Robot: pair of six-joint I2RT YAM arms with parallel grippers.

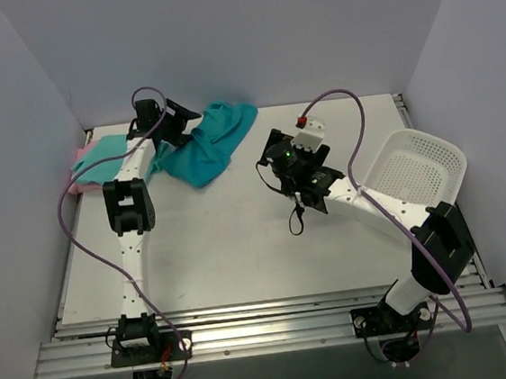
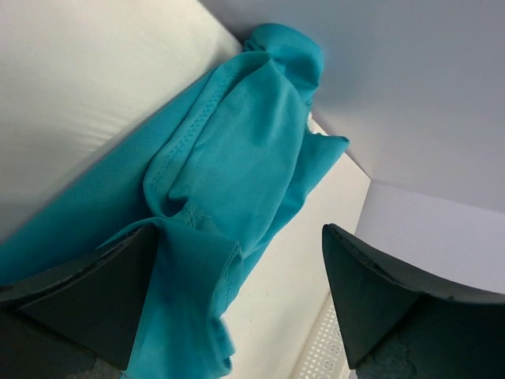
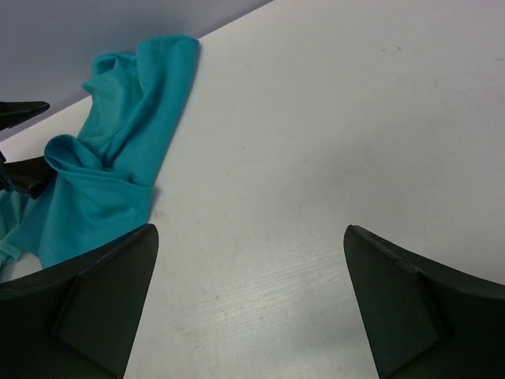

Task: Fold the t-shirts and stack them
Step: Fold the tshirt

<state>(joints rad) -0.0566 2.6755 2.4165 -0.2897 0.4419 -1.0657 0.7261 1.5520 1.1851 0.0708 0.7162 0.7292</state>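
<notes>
Left hand (image 2: 237, 237) spread around teal t-shirt (image 2: 237, 134); pink t-shirt (image 1: 81, 162) shows only overhead.

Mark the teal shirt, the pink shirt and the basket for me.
teal shirt (image 1: 210, 141): top view, crumpled middle.
pink shirt (image 1: 83, 159): top view, exposed left edge.
basket (image 1: 426, 155): top view, perforated inner wall.

Deep teal t-shirt (image 1: 212, 144): crumpled, unfolded, upper centre of frame; mint green t-shirt (image 1: 104, 167): bunched, upper left, just beside the teal; pale pink t-shirt (image 1: 83, 157): partly covered by the mint, its edges showing at far left.
</notes>
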